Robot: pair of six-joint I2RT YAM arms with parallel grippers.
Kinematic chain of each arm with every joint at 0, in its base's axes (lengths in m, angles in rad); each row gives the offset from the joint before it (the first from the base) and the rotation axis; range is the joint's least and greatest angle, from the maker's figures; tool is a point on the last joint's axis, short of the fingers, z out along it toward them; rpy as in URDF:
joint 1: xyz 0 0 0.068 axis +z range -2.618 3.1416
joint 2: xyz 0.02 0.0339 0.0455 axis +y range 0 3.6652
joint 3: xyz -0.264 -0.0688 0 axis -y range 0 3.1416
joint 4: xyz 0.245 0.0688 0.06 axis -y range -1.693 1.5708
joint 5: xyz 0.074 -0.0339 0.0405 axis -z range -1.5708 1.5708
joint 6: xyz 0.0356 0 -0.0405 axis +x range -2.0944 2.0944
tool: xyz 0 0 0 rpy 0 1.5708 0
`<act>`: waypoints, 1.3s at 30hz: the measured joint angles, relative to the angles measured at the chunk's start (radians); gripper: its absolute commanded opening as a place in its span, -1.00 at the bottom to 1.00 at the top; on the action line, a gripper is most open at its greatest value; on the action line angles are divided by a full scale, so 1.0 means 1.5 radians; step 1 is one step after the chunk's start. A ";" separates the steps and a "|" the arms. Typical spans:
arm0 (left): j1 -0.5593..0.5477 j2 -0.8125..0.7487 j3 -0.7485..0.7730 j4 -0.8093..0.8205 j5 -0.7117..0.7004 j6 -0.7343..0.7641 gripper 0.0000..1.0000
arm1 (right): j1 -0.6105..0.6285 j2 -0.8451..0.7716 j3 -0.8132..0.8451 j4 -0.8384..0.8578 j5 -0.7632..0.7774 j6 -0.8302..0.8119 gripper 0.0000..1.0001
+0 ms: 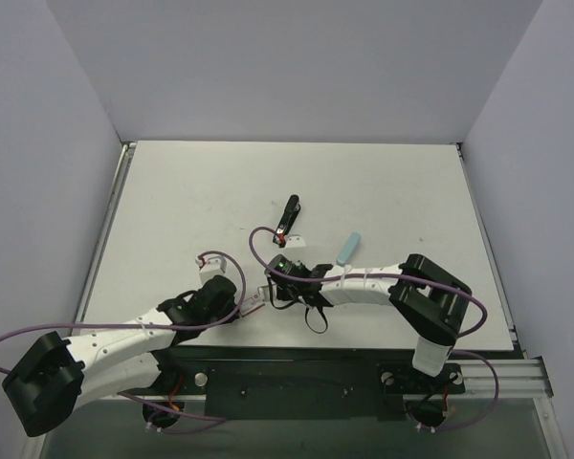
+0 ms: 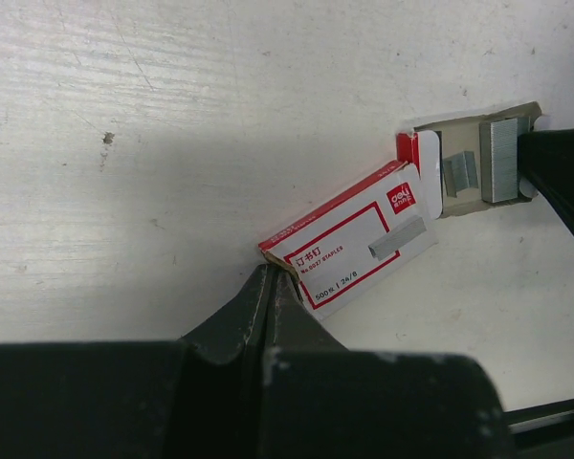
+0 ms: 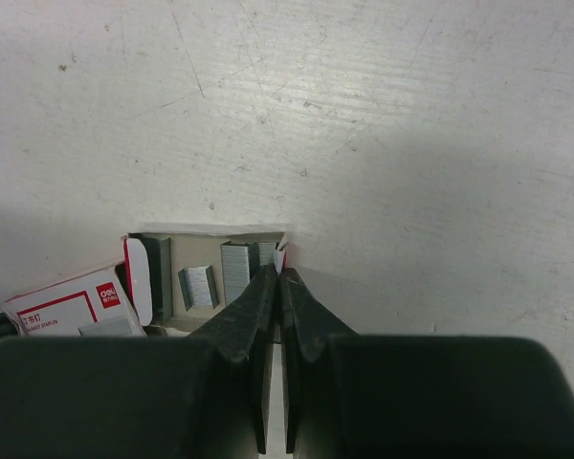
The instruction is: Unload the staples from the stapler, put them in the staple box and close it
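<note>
Stapler (image 1: 289, 212): up-frame of my arms, long axis near vertical, right arm nearer.
Left pincer (image 2: 274, 274): pinching staple box (image 2: 354, 244).
Right pincer (image 3: 280, 274): pinching its tray (image 3: 199, 251).

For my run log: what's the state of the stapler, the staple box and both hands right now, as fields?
stapler: on table, beyond both hands
box sleeve: corner pinched by shut left hand
box tray: slid out, edge pinched by shut right hand
staples: loose strips lying in tray
pale blue piece: on table, right of stapler
</note>
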 measured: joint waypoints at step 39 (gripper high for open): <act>0.005 0.023 -0.002 0.053 0.048 0.039 -1.00 | 0.034 -0.127 -0.165 0.031 0.072 0.087 -1.00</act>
